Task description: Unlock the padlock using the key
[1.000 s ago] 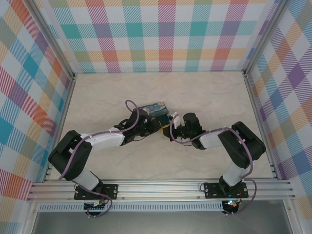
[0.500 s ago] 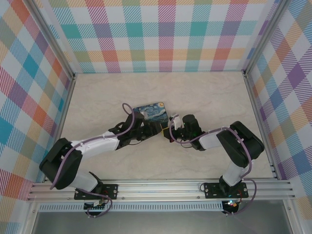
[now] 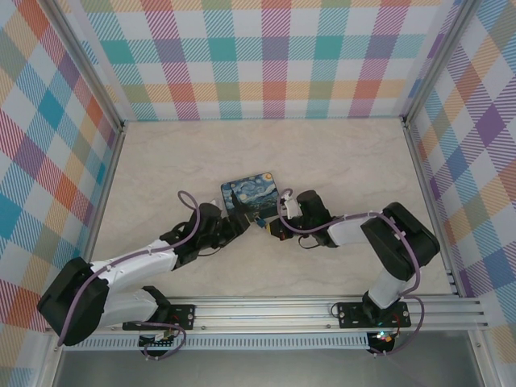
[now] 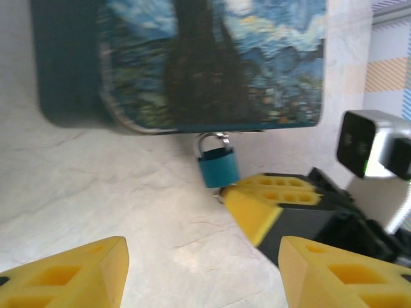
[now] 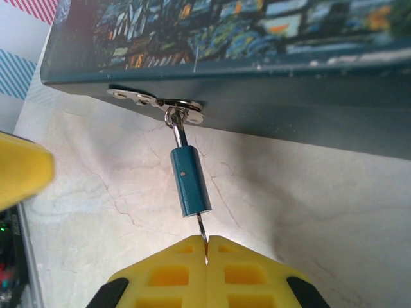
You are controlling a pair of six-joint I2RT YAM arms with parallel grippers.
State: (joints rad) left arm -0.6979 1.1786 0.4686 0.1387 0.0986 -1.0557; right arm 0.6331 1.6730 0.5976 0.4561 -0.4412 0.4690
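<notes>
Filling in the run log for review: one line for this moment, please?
right jaws: shut on key | key: tip in padlock bottom | padlock: shackle through tin hasp, looks closed | left jaws: open, holding nothing

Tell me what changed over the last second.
The left arm drew back toward its base, away from the tin; the left hand is open, holding nothing. The right hand stayed shut on the key, set in the padlock on the tin's hasp. The tin stayed roughly put.
</notes>
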